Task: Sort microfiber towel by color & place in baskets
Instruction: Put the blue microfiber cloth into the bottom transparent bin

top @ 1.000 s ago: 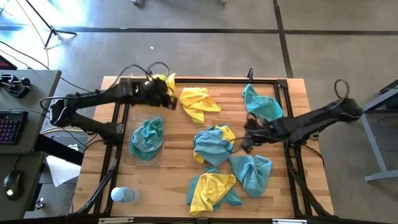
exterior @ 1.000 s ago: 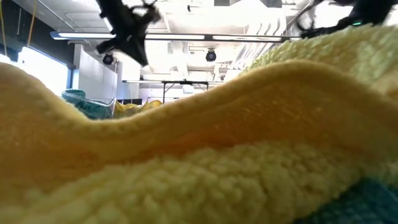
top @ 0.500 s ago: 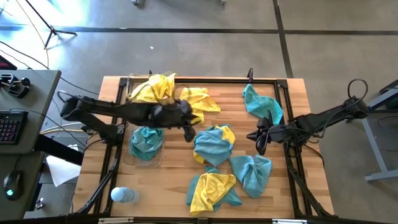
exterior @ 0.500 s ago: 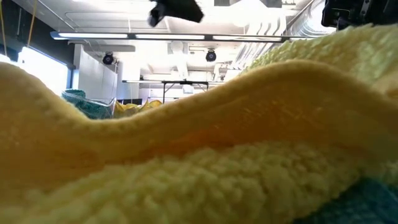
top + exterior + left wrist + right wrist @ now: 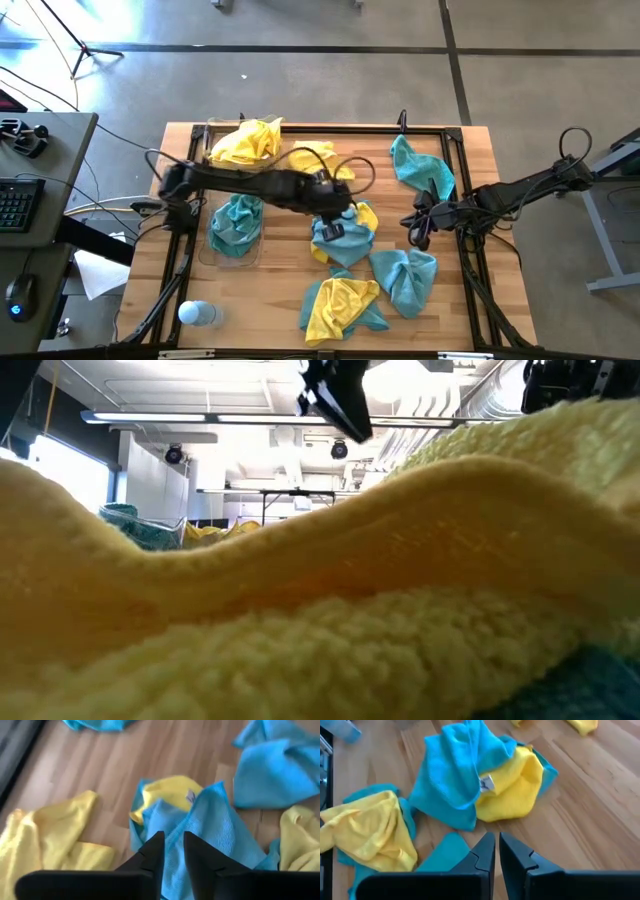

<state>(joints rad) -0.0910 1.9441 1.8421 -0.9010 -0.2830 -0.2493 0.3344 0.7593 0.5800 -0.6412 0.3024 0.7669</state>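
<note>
Left end effector (image 5: 335,226), narrowly parted, empty, hovers over the teal towel (image 5: 342,240).

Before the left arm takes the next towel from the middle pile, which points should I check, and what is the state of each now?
1. Left gripper above the middle pile: ok.
2. Its fingers apart only by a narrow gap, too little for the cloth: not ok.
3. Teal towel lies over a yellow towel; taking one colour alone: cannot tell.
4. Right gripper away from the pile, shut: ok.
5. Basket with teal towels has room: cannot tell.
</note>
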